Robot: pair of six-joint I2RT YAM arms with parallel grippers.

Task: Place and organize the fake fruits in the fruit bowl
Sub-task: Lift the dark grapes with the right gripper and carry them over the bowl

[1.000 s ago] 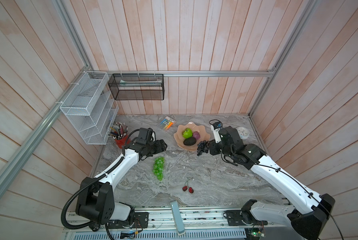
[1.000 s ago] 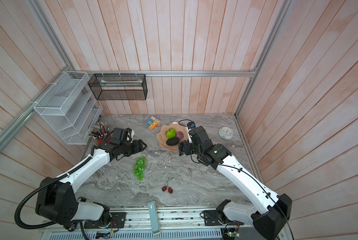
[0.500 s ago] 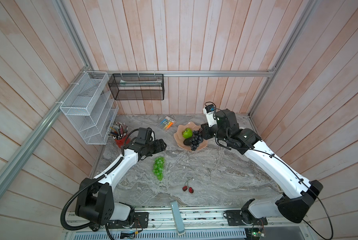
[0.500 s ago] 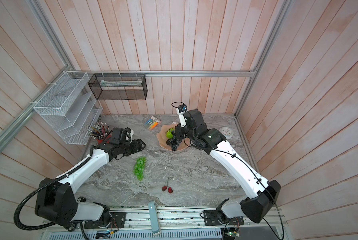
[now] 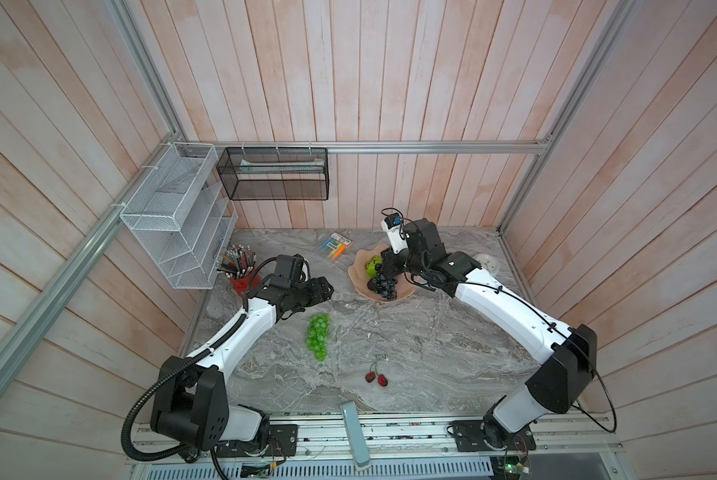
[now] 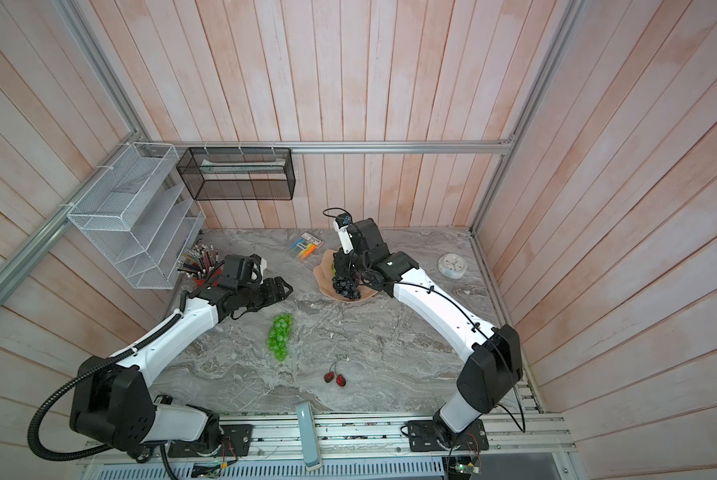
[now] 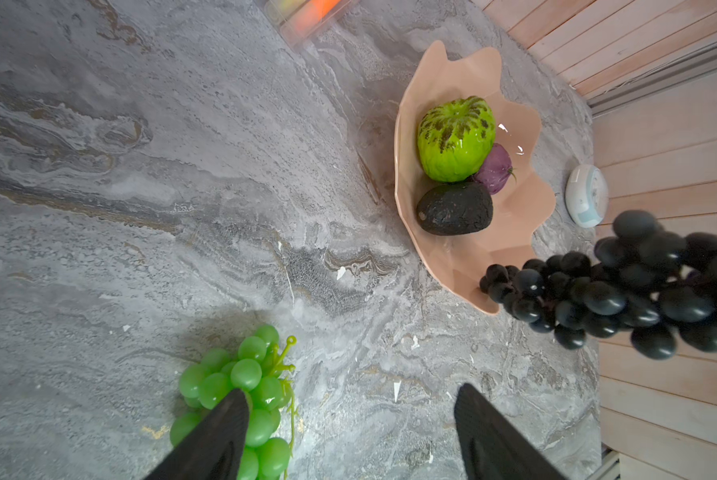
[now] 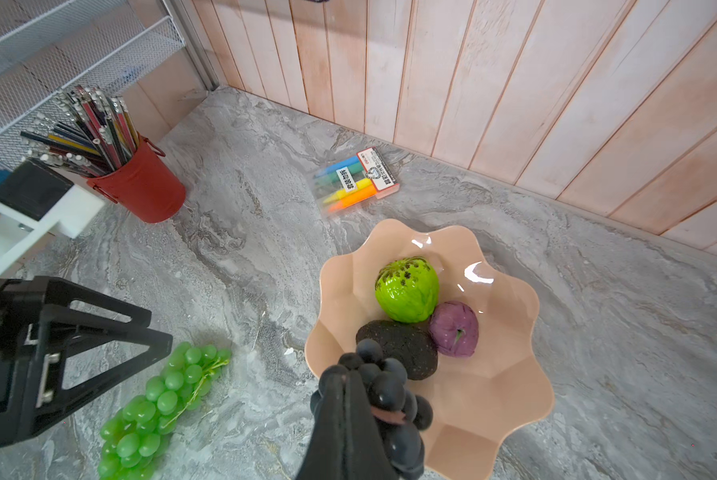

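Right wrist view looks down on the right gripper, its jaws pressed together on the stem end of the dark grape bunch, which hangs over the near part of the fruit bowl. I can't tell if the bunch touches the dish. Three fruits lie together inside the peach-pink bowl: the bumpy lime-green ball, the purple ball and the dark avocado, each touching its neighbour.

Out on the marble table, the green grape bunch lies near the left gripper, whose jaws are spread wide with nothing between them. The red cherry pair sits well apart, toward the front edge. A red cup of pencils, a highlighter pack and a small white clock stand toward the back.
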